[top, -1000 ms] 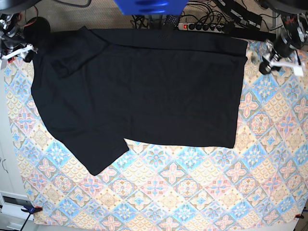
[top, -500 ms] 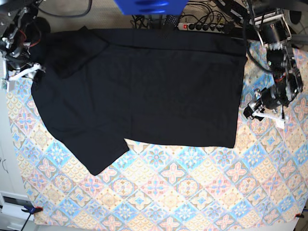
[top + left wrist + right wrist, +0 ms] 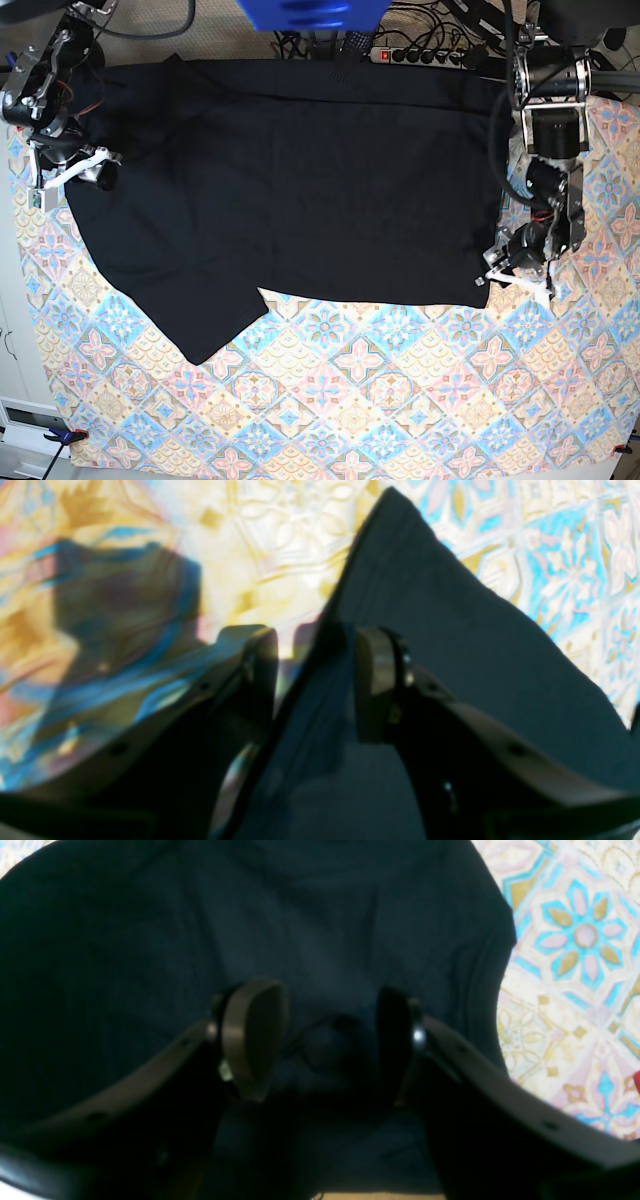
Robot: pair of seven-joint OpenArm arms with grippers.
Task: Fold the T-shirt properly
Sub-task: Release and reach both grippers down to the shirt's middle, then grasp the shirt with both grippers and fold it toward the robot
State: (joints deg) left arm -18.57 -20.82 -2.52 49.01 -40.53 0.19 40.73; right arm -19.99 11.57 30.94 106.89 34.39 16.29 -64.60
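Observation:
The black T-shirt (image 3: 300,180) lies spread flat on the patterned tablecloth (image 3: 400,400), one sleeve (image 3: 205,320) pointing to the front left. My left gripper (image 3: 492,279) is at the shirt's front right corner. In the left wrist view it (image 3: 317,680) is open, and the corner of the shirt (image 3: 450,655) runs up between its fingers. My right gripper (image 3: 92,170) is at the shirt's left edge. In the right wrist view it (image 3: 325,1040) is open, high over the black cloth (image 3: 325,915), holding nothing.
A power strip (image 3: 420,55) with cables and a blue object (image 3: 310,12) lie behind the table's back edge. A red clamp (image 3: 65,435) holds the cloth at the front left corner. Bare tablecloth stretches in front of the shirt.
The arm on the right came down along the shirt's right edge to its front corner. The arm on the left moved in over the shirt's left edge. The shirt has not shifted.

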